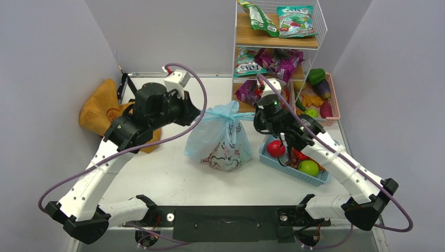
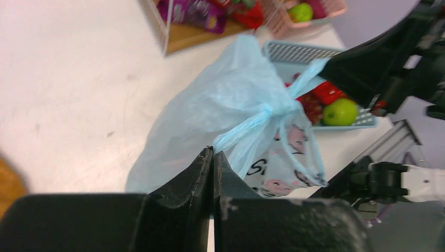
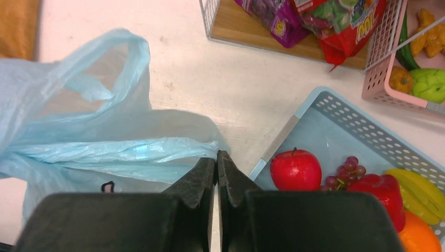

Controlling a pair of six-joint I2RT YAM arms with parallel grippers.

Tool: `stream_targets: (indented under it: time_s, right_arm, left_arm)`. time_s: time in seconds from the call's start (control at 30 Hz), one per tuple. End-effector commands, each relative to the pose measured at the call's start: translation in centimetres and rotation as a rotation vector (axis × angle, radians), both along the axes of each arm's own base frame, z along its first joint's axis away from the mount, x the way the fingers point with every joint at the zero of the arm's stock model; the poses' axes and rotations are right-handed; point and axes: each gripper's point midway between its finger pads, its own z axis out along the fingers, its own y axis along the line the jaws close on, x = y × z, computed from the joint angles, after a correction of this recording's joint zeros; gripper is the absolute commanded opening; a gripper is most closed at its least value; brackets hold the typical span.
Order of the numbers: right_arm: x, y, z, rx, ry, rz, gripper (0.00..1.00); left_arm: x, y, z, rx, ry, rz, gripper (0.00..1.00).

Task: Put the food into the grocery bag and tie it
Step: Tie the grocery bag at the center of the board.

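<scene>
- Tote (image 1: 99, 113), tan-orange and slumped, lies at the far left of the table (image 1: 168, 178), partly under the left arm.
- Left gripper (image 2: 213, 153): its fingers are pressed flat together, pinching the end of a twisted blue handle strand that runs up to the bag's knot.
- Grocery bag (image 1: 219, 140) sits on the table near the middle, between the two grippers. It is thin, light blue and see-through, with black-line cartoon print near its base.
- Its neck is gathered into a knot (image 2: 273, 109), and loose plastic flares out above the knot. The body bulges, but what it holds cannot be made out through the plastic.
- Right gripper (image 3: 216, 156): its fingers are likewise closed tight, clamped on the end of the bag's other handle strand. That strand stretches from the knot, so the two strands lead off to opposite sides.
- Blue basket (image 3: 341, 113) stands just right of the bag, under the right arm. In it are a red apple (image 3: 295, 169), dark grapes (image 3: 343, 172), a red pepper (image 3: 380, 190), a green apple (image 1: 308, 167) and an orange (image 3: 420, 239).
- Shelf rack (image 1: 262, 39) stands behind the bag at the back wall, with snack packets (image 1: 295, 21) on its boards.
- Pink basket (image 3: 380, 79) is at the far right beside the rack, filled with vegetables.
</scene>
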Motion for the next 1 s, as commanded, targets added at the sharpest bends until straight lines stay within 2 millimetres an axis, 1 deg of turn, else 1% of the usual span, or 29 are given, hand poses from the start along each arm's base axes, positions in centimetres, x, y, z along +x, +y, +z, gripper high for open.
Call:
stream_targets:
  time_s: [0.0,0.03,0.07,0.1,0.13,0.17,0.2,0.23,0.27,0.37,0.43,0.53,0.63,0.73,0.83,0.87,0.9,0.93,0.97]
  right_arm:
    - [-0.3,-3.8,-5.2,-0.197,0.077,-0.112,0.00]
    - [-0.6,-4.2,-7.1,-0.221,0.105,-0.123,0.00]
    - [-0.6,-4.7,-7.8,-0.235,0.113,-0.138,0.00]
    - [-1.0,-5.2,-9.4,-0.262,0.139,-0.149,0.00]
    - [-1.1,-5.6,-10.1,-0.276,0.148,-0.162,0.00]
    - [-1.4,-6.1,-11.3,-0.295,0.171,-0.174,0.00]
    - [-1.6,-6.4,-11.7,-0.304,0.179,-0.180,0.00]
    - [-1.9,-6.7,-12.4,-0.314,0.193,-0.187,0.00]
    - [-2.0,-7.0,-12.8,-0.321,0.198,-0.193,0.00]
    - [-2.4,-8.0,-13.7,-0.345,0.213,-0.215,0.00]
    - [-2.5,-8.4,-14.2,-0.355,0.222,-0.225,0.00]
    - [-2.5,-8.0,-14.2,-0.342,0.228,-0.205,0.00]
    - [-2.5,-6.7,-14.2,-0.310,0.244,-0.139,0.00]
    - [-2.5,-5.4,-13.7,-0.286,0.246,-0.080,0.00]
    - [-2.5,-4.6,-12.9,-0.266,0.237,-0.047,0.00]
    - [-2.5,-4.3,-12.3,-0.258,0.226,-0.035,0.00]
    - [-2.6,-4.2,-12.1,-0.255,0.223,-0.029,0.00]
    - [-2.6,-3.8,-11.5,-0.246,0.212,-0.015,0.00]
    - [-2.7,-3.6,-11.2,-0.245,0.208,-0.009,0.01]
  left_arm:
    - [1.8,5.8,-5.6,0.127,0.036,0.292,0.00]
    - [1.8,6.2,-6.5,0.109,0.060,0.321,0.00]
    - [1.8,7.0,-8.0,0.095,0.081,0.344,0.00]
    - [1.8,7.3,-8.9,0.070,0.105,0.364,0.00]
    - [1.7,7.8,-10.5,0.057,0.134,0.371,0.00]
    - [1.7,7.9,-11.2,0.043,0.151,0.381,0.00]
    - [1.7,8.4,-12.5,0.043,0.171,0.394,0.00]
    - [1.6,8.6,-12.9,0.038,0.183,0.404,0.00]
    - [1.5,9.0,-13.8,0.036,0.200,0.422,0.00]
    - [1.5,10.2,-15.0,0.026,0.225,0.478,0.00]
    - [1.5,10.9,-15.2,0.018,0.231,0.508,0.00]
    - [1.4,10.9,-15.5,0.008,0.240,0.511,0.00]
    - [1.3,10.6,-15.8,-0.006,0.252,0.502,0.00]
    - [1.1,10.5,-15.4,-0.027,0.256,0.503,0.00]
    - [1.0,11.0,-14.5,-0.025,0.254,0.535,0.00]
    - [0.9,11.2,-14.3,-0.020,0.254,0.538,0.00]
    - [0.8,11.4,-13.7,-0.013,0.251,0.544,0.00]
    - [0.7,11.5,-12.9,-0.014,0.245,0.546,0.02]
    - [0.8,11.6,-12.6,-0.009,0.241,0.549,0.09]
